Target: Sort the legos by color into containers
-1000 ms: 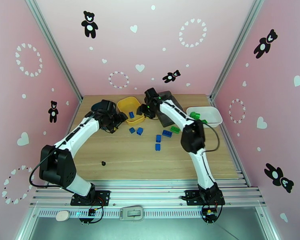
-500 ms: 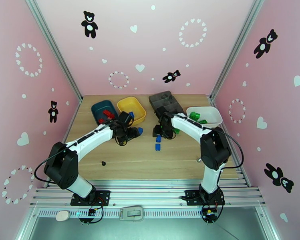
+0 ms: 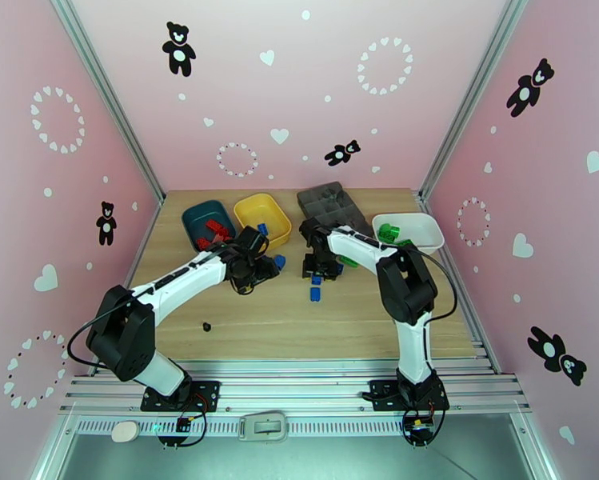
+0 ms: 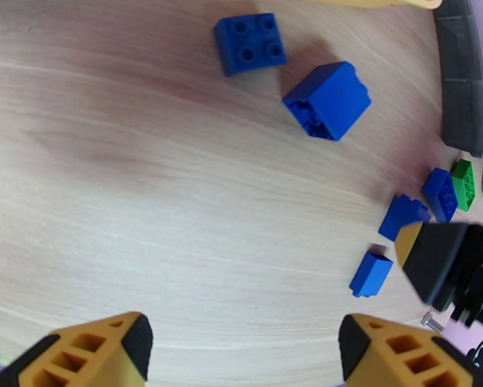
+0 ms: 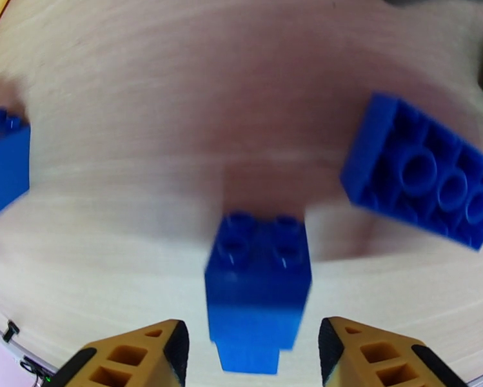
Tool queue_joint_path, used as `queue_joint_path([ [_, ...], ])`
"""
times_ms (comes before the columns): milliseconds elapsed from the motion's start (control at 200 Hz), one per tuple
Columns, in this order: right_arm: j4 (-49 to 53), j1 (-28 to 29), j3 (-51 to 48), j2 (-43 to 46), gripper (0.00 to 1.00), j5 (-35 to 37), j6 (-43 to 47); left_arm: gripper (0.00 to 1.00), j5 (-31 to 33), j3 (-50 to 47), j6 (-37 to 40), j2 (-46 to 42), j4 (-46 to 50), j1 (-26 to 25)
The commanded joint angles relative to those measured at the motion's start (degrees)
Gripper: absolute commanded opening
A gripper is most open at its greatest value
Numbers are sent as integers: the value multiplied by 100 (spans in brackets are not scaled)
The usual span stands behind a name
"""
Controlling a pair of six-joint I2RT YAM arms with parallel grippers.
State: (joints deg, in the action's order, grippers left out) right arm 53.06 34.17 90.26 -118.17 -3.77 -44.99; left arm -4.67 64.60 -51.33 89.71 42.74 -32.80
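Several blue bricks lie loose on the table between the two arms; the one in hand is the small square blue brick, on its side, studs facing the back, lying between the fingers of your right gripper; those fingers are apart, with a sliver of wood showing on either side, so nothing is clamped yet. Centre the brick before you close, since the gap looks a little wider on the left; grip the flat sides low, and mind the long upturned brick just beside it. Your left gripper hangs spread and empty over bare wood, with two more blue bricks ahead of it. Blue seems bound for the yellow tray, which appears to hold one; red sits in the teal tray, green in the white tray.
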Motion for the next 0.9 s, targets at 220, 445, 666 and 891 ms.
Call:
queue_joint_path([
  [220, 302, 24, 334, -266, 41, 271, -62, 92, 115, -58, -2, -209, 68, 87],
  [445, 278, 21, 531, -202, 19, 148, -134, 96, -80, 187, 137, -208, 91, 394],
  [666, -490, 25, 879, -47, 16, -902, -292, 95, -1359, 467, 176, 98, -668, 969],
  [891, -1491, 21, 1772, -577, 15, -2095, -764, 92, -1953, 841, -125, 474, -1133, 1534],
])
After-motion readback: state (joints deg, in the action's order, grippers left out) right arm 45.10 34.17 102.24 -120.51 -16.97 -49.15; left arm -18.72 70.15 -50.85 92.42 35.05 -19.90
